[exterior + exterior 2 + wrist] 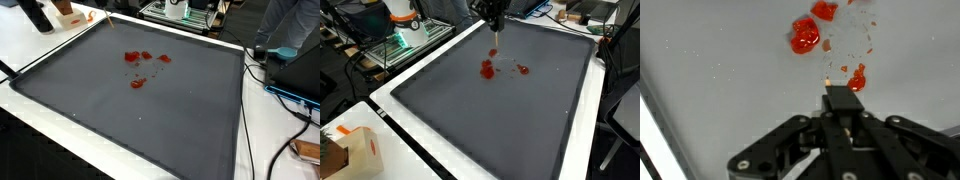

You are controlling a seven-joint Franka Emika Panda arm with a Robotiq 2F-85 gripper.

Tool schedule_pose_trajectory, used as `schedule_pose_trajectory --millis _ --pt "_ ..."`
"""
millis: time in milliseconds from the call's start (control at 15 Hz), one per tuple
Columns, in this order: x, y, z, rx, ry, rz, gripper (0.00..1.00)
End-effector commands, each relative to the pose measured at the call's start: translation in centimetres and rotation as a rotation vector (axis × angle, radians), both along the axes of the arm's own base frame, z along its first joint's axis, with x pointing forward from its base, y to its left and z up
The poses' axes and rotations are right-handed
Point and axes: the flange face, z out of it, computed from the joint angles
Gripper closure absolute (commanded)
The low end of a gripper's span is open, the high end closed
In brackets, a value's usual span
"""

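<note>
My gripper (843,98) is shut on a thin pale stick (827,78) whose tip pokes out ahead of the fingers. In an exterior view the gripper (494,24) hangs over the far part of a dark grey mat (470,130), with the stick (495,44) pointing down well above the surface. Red blobs (488,69) lie on the mat right below and in front of it. The wrist view shows a large red blob (805,36), another at the top edge (824,10) and a small one (856,78) beside the stick tip. The same red blobs (138,66) appear without the gripper in view.
The mat (120,110) covers most of a white table (35,45). A cardboard box (355,152) stands off one mat corner. Cables (285,95) and equipment lie along one side, and a person in grey (290,25) stands at the table's edge.
</note>
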Motion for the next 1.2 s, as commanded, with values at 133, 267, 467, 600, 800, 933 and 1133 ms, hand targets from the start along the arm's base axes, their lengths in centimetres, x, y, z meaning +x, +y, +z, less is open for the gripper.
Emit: schedule_pose_trajectory --millis 133,267,467,600,800,933,1133 --pt "-1.24 0.24 1.35 0.035 0.016 0.024 0.97" --pt "-1.28 0.43 1.63 0.01 0.003 0.038 0.97" --pt "-0.6 0.42 1.51 0.005 0.0 0.025 0.88" --pt "-0.63 0.45 1.58 0.005 -0.002 0.027 0.88" --pt "-0.64 0.45 1.57 0.005 -0.002 0.028 0.88" --pt "-0.64 0.45 1.57 0.005 -0.002 0.028 0.88" --pt "-0.53 0.15 0.82 0.09 0.027 0.07 0.97"
